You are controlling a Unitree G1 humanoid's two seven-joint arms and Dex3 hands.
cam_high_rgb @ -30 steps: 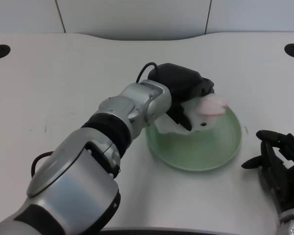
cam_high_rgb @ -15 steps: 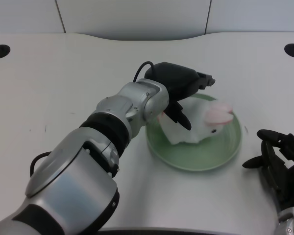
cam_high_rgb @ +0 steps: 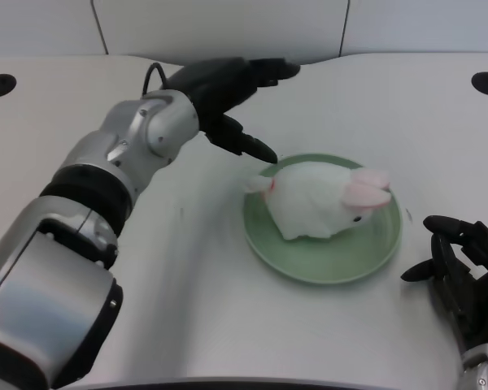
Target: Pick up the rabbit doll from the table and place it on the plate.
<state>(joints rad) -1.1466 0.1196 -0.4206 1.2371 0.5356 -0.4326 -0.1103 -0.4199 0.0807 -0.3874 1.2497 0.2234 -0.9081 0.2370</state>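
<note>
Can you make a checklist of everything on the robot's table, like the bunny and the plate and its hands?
Surface: white table, two dark round holes near its back corners.
Job's things: rabbit lies on the green plate, pink ears toward the picture's right.
Clutter: nothing seen.
Hands: left hand is open and holds nothing, up and left of the plate, apart from the rabbit; right hand sits right of the plate.
Cables: a black cable loops at the left wrist.
Surroundings: pale wall panels behind the table.
</note>
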